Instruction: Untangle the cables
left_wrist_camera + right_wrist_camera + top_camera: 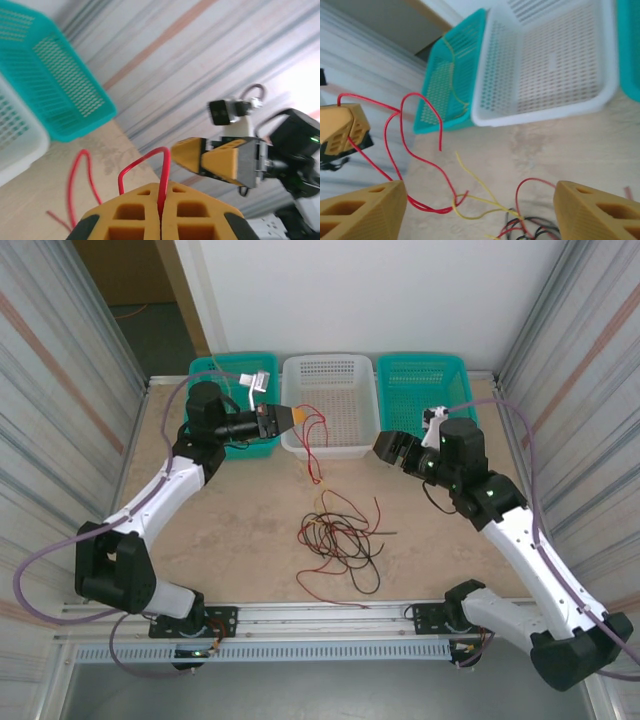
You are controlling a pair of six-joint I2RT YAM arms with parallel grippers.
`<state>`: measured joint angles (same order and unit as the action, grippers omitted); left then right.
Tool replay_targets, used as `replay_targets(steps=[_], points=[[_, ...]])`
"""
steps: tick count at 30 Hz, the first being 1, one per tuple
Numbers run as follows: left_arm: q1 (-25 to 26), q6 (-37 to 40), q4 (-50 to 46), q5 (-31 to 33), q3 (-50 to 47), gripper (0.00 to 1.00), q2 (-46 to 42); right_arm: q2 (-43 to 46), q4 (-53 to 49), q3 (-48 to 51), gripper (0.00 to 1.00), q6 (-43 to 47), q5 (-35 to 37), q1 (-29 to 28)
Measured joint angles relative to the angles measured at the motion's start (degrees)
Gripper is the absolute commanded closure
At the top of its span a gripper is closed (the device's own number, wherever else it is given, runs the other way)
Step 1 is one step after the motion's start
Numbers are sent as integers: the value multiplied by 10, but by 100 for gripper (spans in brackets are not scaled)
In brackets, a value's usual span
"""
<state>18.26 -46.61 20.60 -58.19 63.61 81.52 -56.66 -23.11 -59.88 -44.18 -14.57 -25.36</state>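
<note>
A tangle of red, black and pale yellow cables [340,540] lies on the table in front of the baskets. My left gripper [300,416] is shut on a red cable [161,190], lifted above the white basket's front edge; the strand loops down to the heap [318,455]. The right wrist view shows that red cable [395,150] hooked round a yellow cable [475,200] above the black strands [530,230]. My right gripper [385,445] hangs open right of the white basket, nothing between its fingers [365,210].
Three baskets stand along the back: teal left [205,375], white middle [330,445], teal right [420,370]. A yellow strand [451,65] lies in the left teal basket. Corrugated walls close both sides. A metal rail [330,612] runs along the near edge.
</note>
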Motion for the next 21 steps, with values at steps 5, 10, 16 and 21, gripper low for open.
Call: replay_targets(steps=[5, 10, 16, 21], points=[[2, -21, 52, -40, 0, 100, -2, -52, 16, -11, 29, -3, -68, -15], [3, -28, 59, -56, 0, 100, -2, -110, 22, -52, 28, 5, -95, -45], [14, -28, 63, -68, 0, 100, -2, -174, 41, -98, 41, 20, -102, -61], [17, -28, 63, -73, 0, 100, -2, -221, 56, -116, 63, 25, -115, -57]])
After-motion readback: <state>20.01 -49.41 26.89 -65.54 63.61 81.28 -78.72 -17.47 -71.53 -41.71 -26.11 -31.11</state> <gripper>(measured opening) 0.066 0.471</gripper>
